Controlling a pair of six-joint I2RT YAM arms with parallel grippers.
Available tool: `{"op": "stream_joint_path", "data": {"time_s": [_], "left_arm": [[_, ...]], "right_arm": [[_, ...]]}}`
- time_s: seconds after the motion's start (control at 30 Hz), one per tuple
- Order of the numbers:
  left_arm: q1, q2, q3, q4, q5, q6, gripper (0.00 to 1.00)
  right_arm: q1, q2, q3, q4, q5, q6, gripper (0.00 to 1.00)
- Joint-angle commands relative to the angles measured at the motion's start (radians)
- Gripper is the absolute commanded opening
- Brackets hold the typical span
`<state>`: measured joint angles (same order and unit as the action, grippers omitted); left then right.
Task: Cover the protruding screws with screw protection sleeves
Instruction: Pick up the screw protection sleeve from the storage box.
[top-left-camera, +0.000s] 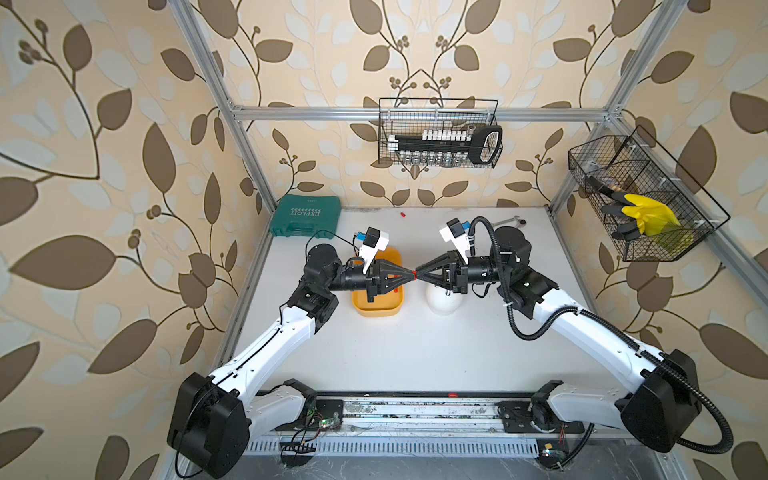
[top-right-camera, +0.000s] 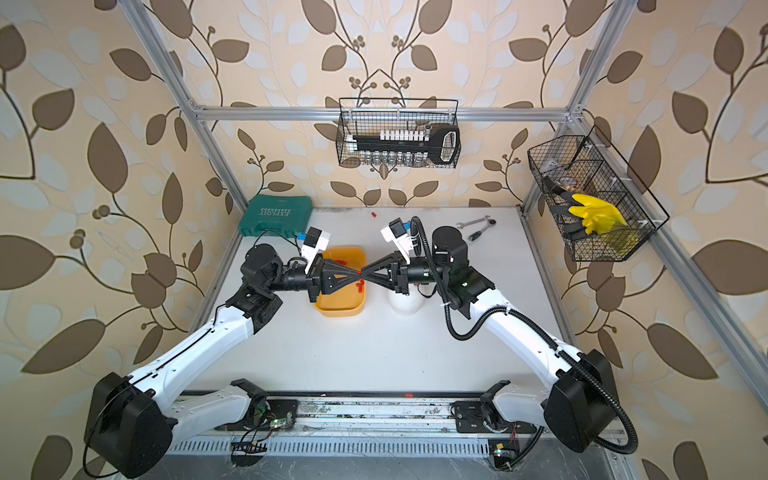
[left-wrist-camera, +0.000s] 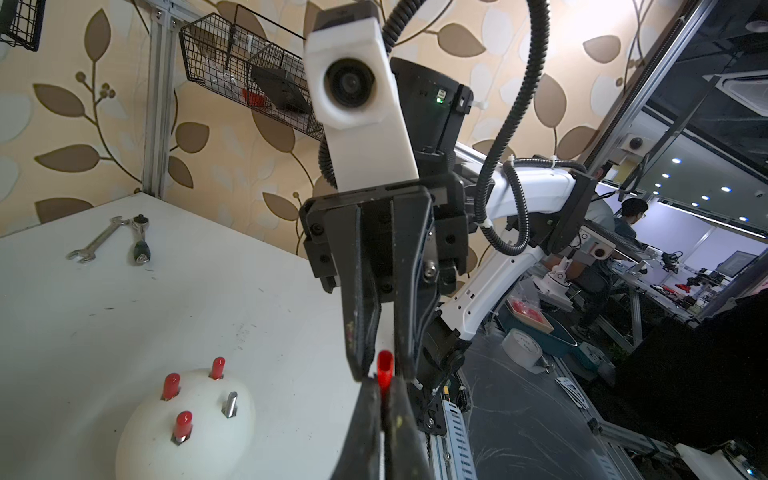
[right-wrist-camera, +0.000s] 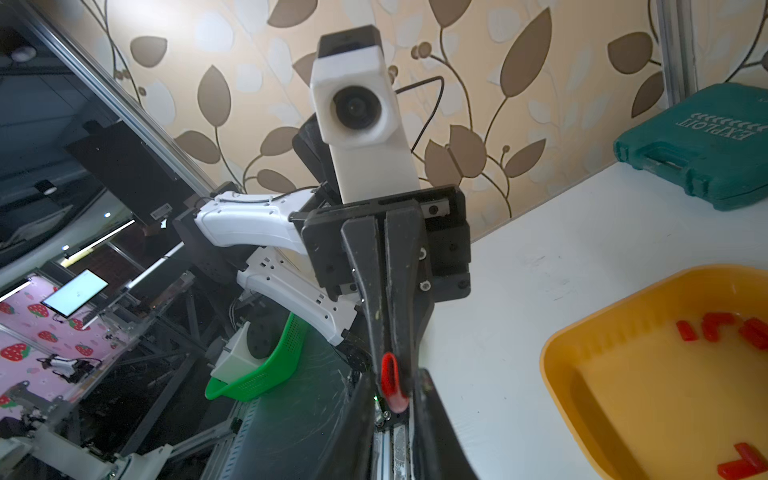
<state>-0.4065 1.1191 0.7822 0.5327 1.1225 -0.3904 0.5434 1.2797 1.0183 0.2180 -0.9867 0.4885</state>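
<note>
- Surface: you have a flat matte white table (top-left-camera: 415, 353) with faint scuffs. It is boxed in by aluminium frame bars (top-left-camera: 415, 113) and walls of beige wallpaper (top-left-camera: 104, 166) with brown leaves.
- Loose on the table: a green hard plastic tool case (top-left-camera: 305, 216) in the far left corner. Far right lie a steel spanner (left-wrist-camera: 97, 241) and a ratchet (left-wrist-camera: 140, 241), side by side. One stray red cap (top-left-camera: 402, 215) sits near the back wall.
- Dome: a smooth white rounded dome (left-wrist-camera: 141, 436) stands just beside the tray. Of its four protruding screws, three wear glossy red screw protection sleeves (left-wrist-camera: 171, 385). The fourth is a bare grey stud (left-wrist-camera: 230, 404).
- Left gripper (top-left-camera: 411, 274): your black tapered jaws are clamped on the held sleeve (right-wrist-camera: 390, 380), a small red tube. It is in the air near the tray edge that faces the dome.
- Right gripper (top-left-camera: 419, 274): it meets the left tip to tip, jaws narrowly parted around the sleeve's free end. A sliver of gap shows on each side.
- Yellow tray (right-wrist-camera: 582, 324): shallow, rounded plastic, with loose red sleeves (right-wrist-camera: 717, 326) scattered inside.
- Back wire basket (top-left-camera: 494, 124): holds a black socket rail (top-left-camera: 440, 141) with white and metal sockets.
- Side wire basket (top-left-camera: 706, 237): holds a yellow glove-like item (top-left-camera: 648, 214).
</note>
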Motion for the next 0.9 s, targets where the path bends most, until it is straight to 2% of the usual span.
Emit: {"op": "stream_joint_path", "data": {"time_s": [0.0,0.1,0.3,0.33,0.37,0.4,0.47,0.53,0.63,0.77,0.87], "left_arm": [[-0.011,-0.026,0.034,0.019,0.014,0.025,0.02],[-0.015,-0.019,0.035,0.018,0.020,0.025,0.02],[-0.018,-0.022,0.035,0.008,0.018,0.034,0.03],[-0.017,-0.026,0.034,0.005,0.011,0.037,0.09],[-0.017,-0.030,0.034,-0.005,0.002,0.047,0.28],[-0.017,-0.037,0.033,-0.028,-0.016,0.069,0.39],[-0.017,-0.067,0.008,-0.079,-0.118,0.129,0.47],[-0.018,-0.119,-0.053,-0.078,-0.285,0.189,0.53],[-0.042,-0.167,-0.140,-0.031,-0.469,0.297,0.51],[-0.124,-0.173,-0.166,-0.023,-0.624,0.436,0.48],[-0.155,-0.161,-0.170,-0.002,-0.695,0.478,0.47]], "right_arm": [[0.006,0.007,0.039,-0.011,-0.021,-0.022,0.08],[0.005,0.002,0.040,-0.007,-0.010,-0.020,0.00],[0.006,0.004,0.050,-0.021,-0.015,-0.020,0.00],[0.006,0.002,0.049,-0.025,-0.009,-0.018,0.00],[0.005,-0.003,0.049,-0.028,0.009,-0.017,0.00],[0.003,-0.009,0.048,-0.033,0.031,-0.012,0.00],[-0.015,-0.010,0.046,-0.022,0.065,0.034,0.00],[-0.037,-0.001,0.044,0.026,0.081,0.127,0.00],[-0.046,0.010,0.041,0.055,0.147,0.279,0.00],[-0.043,0.012,0.041,0.035,0.178,0.409,0.00],[-0.035,-0.015,0.040,-0.027,0.220,0.397,0.00]]}}
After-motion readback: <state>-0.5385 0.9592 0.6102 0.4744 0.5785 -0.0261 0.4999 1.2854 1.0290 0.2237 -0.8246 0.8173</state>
